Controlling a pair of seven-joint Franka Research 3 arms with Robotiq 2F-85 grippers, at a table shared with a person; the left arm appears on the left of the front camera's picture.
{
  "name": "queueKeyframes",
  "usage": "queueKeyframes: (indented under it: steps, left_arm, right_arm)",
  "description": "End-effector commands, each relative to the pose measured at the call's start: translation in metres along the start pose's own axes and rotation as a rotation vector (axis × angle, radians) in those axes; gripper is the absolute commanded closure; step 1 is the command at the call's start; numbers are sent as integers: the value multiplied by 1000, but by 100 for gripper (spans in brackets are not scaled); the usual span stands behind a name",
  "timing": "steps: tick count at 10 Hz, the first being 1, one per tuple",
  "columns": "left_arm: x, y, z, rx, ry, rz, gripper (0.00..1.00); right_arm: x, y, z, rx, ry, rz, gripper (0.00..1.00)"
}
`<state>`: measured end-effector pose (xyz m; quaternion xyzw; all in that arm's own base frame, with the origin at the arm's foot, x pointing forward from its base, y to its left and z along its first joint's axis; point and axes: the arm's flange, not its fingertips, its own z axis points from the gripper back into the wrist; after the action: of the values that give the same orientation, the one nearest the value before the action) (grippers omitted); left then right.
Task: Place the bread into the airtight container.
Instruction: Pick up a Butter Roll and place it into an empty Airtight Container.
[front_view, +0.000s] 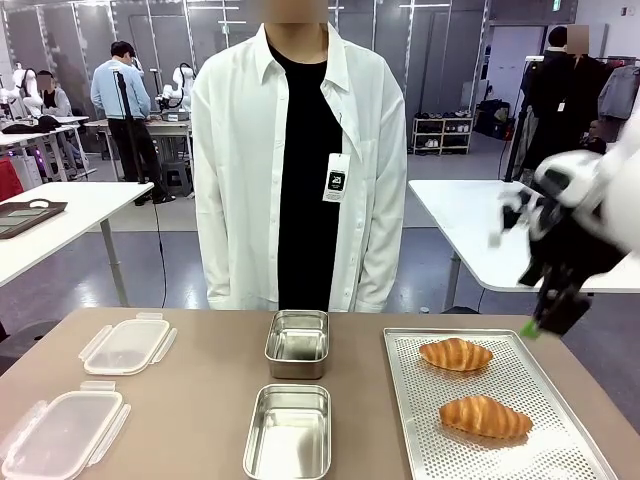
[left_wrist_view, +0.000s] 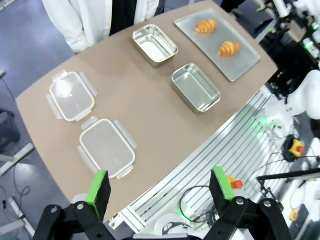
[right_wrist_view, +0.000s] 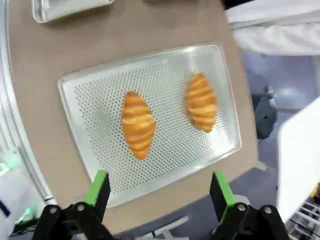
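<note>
1. Steel container (front_view: 287, 432) at 6 o'clock on the bench (front_view: 200, 395) stands empty, and so does the far container (front_view: 297, 343) toward 12.
2. Nothing is placed yet. Both breads lie on the perforated tray (front_view: 410, 430) at 3 o'clock, so picking and placing both remain.
3. Right pincer (right_wrist_view: 159, 177) hangs spread wide above the tray, holding nothing. Left pincer (left_wrist_view: 158, 187) is equally wide and bare, high off the bench's 7 o'clock edge.
4. Near croissant (front_view: 485, 416) and far croissant (front_view: 455, 354) look golden-brown, ridged and taper-ended, and lie apart.
</note>
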<state>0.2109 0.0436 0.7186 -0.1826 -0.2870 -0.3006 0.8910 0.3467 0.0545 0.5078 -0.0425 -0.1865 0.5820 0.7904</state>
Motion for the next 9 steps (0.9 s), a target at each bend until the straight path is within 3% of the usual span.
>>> queueKeyframes:
  steps: [1,3,9]
  left_arm:
    - [2,1,1,8,4,-11,0]
    - [2,1,1,8,4,-11,0]
    - [2,1,1,8,4,-11,0]
  right_arm:
    - [1,-12,-49,54,90,50,0]
    - [-3,-11,-94,124,160,60,0]
    - [-15,-22,-146,180,166,15,0]
